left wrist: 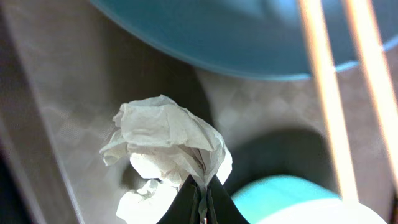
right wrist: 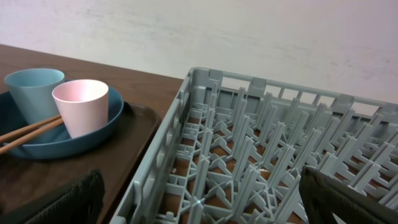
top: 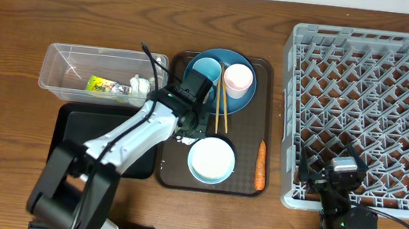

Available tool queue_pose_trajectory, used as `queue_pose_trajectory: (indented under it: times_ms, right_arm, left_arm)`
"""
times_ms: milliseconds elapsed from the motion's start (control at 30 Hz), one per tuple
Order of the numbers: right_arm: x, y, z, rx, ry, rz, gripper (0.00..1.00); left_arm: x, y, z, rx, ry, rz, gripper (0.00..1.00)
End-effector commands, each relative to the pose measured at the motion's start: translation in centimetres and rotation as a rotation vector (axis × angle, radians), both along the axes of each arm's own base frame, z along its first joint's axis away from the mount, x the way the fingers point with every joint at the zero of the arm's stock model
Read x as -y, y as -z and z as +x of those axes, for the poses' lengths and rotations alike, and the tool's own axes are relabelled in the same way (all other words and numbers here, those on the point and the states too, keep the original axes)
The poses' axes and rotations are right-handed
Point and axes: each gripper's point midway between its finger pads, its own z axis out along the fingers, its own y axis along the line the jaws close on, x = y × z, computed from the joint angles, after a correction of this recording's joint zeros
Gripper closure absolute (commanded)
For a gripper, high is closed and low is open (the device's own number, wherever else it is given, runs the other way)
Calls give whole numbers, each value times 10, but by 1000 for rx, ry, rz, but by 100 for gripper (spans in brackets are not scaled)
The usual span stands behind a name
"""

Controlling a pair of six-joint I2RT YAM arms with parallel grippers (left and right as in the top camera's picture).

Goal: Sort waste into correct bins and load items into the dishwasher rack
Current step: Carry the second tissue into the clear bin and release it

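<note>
My left gripper point(left wrist: 203, 199) is shut on a crumpled white napkin point(left wrist: 166, 142) over the brown serving tray, between the dark-blue plate point(top: 227, 75) and the white bowl point(top: 211, 160); overhead it sits by the plate's near-left edge point(top: 189, 120). The light-blue cup point(top: 205, 73), the pinkish-white cup point(top: 238, 79) and the chopsticks point(top: 222, 105) rest on the plate. The carrot point(top: 260, 165) lies on the tray's right side. The clear tub point(top: 66, 67) holds the yellow-green wrapper point(top: 104, 85) and a napkin point(top: 140, 85). My right gripper point(right wrist: 199, 199) is open over the grey rack's point(top: 371, 108) near-left corner.
The black tray point(top: 75, 128) lies in front of the clear tub, left of the brown serving tray point(top: 172, 175). The rack fills the table's right side. The left arm reaches across the black tray.
</note>
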Motion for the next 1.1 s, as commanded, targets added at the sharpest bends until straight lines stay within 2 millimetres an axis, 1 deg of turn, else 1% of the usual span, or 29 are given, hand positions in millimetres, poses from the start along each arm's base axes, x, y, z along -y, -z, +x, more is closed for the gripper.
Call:
queue_pose_trajectory:
  times_ms: [0, 100, 200, 233, 267, 333, 400, 433, 467, 567, 700, 800, 967, 1000, 1067]
  right_arm:
    - [-2, 2, 0, -7, -8, -8, 1]
    - [-2, 2, 0, -7, -8, -8, 1]
    - [-2, 2, 0, -7, -7, -8, 1]
    - [-2, 2, 0, -7, -8, -8, 1]
    - [-2, 2, 0, -7, -8, -8, 1]
    - [-2, 2, 0, -7, -8, -8, 1]
    - [-2, 2, 0, -7, -8, -8, 1]
    - [-2, 2, 0, -7, -8, -8, 1]
    - [-2, 2, 0, -7, -7, -8, 1]
    - [-2, 2, 0, -7, -7, -8, 1]
    - [-2, 2, 0, -7, -8, -8, 1]
    - [-2, 2, 0, -7, -8, -8, 1]
    - [-2, 2, 0, -7, -8, -8, 1]
    - [-2, 2, 0, -7, -8, -8, 1]
    - [-2, 2, 0, -7, -8, -8, 1]
  left_arm:
    - [4, -47, 15, 125, -7, -57, 94]
    - [-6, -79, 21, 207, -39, -98, 94]
    - [-26, -105, 29, 279, -99, -122, 93]
    - [-40, -114, 34, 311, -139, -120, 94]
    - [-50, -119, 38, 330, -167, -112, 94]
    - [-78, -129, 48, 380, -249, -79, 94]
    - [-106, -134, 57, 421, -317, -41, 94]
    - [-116, -136, 62, 436, -332, -29, 94]
    - [-127, -136, 66, 446, -358, -22, 94]
    - [-152, -135, 78, 464, -430, -16, 94]
    - [-174, -129, 98, 493, -488, -8, 94]
    - [-185, -116, 110, 489, -515, 1, 93]
    - [-199, -86, 125, 451, -547, 20, 92]
    - [-201, -82, 127, 449, -551, 22, 91]
    - [-204, -81, 131, 458, -558, 22, 83]
